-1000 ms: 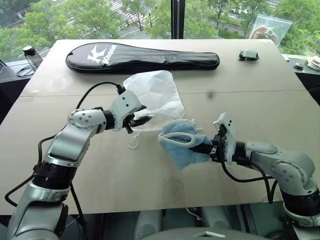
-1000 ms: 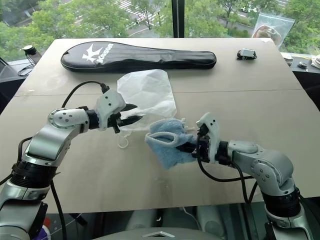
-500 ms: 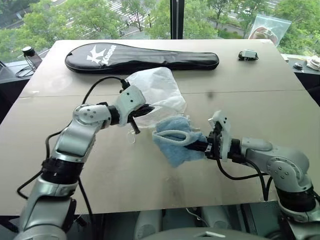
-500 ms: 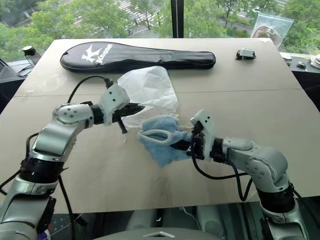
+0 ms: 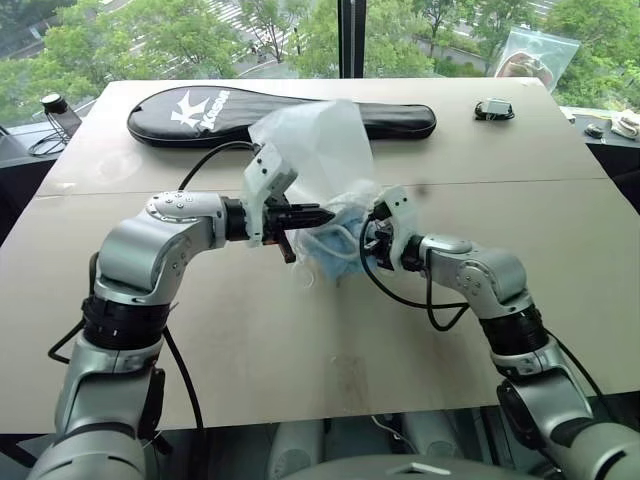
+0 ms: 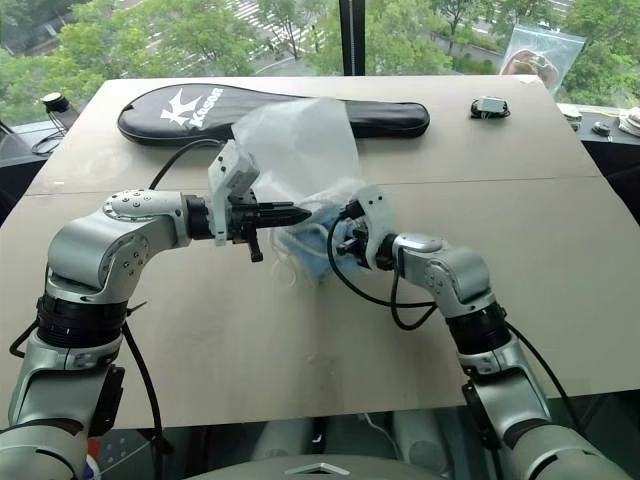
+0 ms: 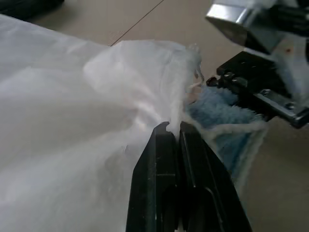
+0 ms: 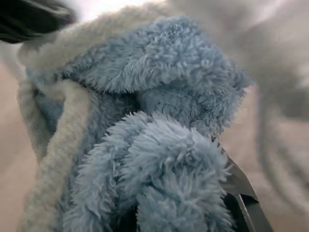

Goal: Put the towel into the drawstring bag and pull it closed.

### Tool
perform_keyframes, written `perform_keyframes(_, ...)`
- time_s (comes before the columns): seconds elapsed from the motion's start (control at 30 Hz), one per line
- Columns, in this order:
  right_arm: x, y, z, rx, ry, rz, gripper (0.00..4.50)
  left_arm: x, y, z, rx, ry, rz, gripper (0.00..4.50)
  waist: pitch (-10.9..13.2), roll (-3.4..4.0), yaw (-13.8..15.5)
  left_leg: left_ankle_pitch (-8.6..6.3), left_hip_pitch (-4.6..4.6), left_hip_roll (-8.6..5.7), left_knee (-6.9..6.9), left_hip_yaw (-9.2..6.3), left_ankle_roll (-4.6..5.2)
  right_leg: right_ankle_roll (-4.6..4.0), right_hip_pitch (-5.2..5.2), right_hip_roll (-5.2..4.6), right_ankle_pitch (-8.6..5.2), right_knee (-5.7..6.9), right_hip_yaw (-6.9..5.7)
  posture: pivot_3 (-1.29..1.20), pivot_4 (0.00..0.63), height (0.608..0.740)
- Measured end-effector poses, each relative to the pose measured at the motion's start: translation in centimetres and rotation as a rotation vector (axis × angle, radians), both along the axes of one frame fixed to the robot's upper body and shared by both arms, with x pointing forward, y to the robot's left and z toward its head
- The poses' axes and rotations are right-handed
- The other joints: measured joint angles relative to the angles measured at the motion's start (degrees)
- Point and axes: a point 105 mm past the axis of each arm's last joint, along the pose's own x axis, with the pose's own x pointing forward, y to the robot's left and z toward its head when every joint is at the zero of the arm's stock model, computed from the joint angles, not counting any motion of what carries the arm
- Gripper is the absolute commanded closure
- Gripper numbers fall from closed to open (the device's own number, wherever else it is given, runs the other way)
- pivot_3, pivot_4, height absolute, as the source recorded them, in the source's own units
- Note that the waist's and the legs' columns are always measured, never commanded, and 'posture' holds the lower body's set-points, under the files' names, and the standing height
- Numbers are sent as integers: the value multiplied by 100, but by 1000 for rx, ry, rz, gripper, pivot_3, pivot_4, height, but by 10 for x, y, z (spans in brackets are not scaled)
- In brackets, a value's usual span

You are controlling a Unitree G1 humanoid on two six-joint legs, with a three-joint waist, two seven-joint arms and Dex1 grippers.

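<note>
The drawstring bag (image 5: 312, 150), white and half see-through, stands raised off the table (image 5: 300, 350) with its mouth toward me. My left gripper (image 5: 326, 214) is shut on the mouth's edge, and the left wrist view shows its fingers (image 7: 166, 145) pinching that thin fabric. The light-blue fluffy towel (image 5: 332, 252) hangs bunched right at the mouth, partly veiled by the bag's fabric. My right gripper (image 5: 366, 244) is shut on the towel (image 8: 154, 145), just right of the left fingertips. A thin white cord (image 5: 305, 280) dangles below the mouth.
A long black racket cover (image 5: 200, 110) lies behind the bag. At the back right are a small black object (image 5: 495, 110) and a clear zip bag (image 5: 535, 55). A dark bottle (image 5: 55, 105) stands past the table's left edge.
My left gripper shut on the bag's mouth edge and lifted it up and to the right. My right gripper carried the towel forward and left to the mouth.
</note>
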Motion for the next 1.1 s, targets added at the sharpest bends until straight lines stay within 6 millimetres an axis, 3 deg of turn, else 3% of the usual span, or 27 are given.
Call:
perform_keyframes(0.2,19,-11,9,285,131,-168,4389,-7,9,-13,22,49,27,4500,2,3,-3,0,1,1,0,0,0,-1,-2,0,0,5,2,0,150,740)
perform_keyframes(0.3,16,-11,28,522,194,-142,4390,-8,14,-16,5,76,54,4500,2,3,-3,0,1,1,-1,-1,0,-1,-2,0,0,4,1,0,150,740)
perform_keyframes(0.47,7,-9,45,713,251,-100,4390,-13,8,-14,-57,150,32,4500,2,3,-1,0,1,0,-1,-2,1,0,-1,-2,0,6,-1,0,150,740)
perform_keyframes(0.6,8,3,43,654,225,-127,4391,-21,-19,1,-133,155,-55,4500,2,4,-9,0,1,0,0,-1,0,0,-1,-1,0,7,-1,0,150,740)
perform_keyframes(0.67,6,17,33,465,129,-116,4391,-21,-27,4,-149,143,-66,4500,1,6,-48,0,7,0,0,6,0,0,-2,2,0,9,10,0,150,740)
perform_keyframes(0.73,6,21,28,341,24,-109,4392,-21,-28,-4,-127,173,-55,4500,4,10,-63,0,6,-2,0,5,0,0,-3,1,0,10,9,0,150,740)
perform_keyframes(0.87,5,15,22,288,-40,-103,2466,-19,-28,-12,-94,168,-46,4500,3,7,-52,0,4,0,0,3,0,0,-3,1,0,8,7,0,150,740)
perform_keyframes(0.97,-6,-2,12,193,-78,-54,1103,-14,-22,-9,-71,107,-30,4500,4,9,2,0,2,-2,0,5,0,0,-3,-3,0,5,7,0,150,740)
perform_keyframes(1.1,-39,-34,20,26,-188,79,1103,-1,-8,-16,-11,36,11,4500,5,10,31,0,1,-3,1,2,0,0,-2,-2,0,1,4,0,150,740)
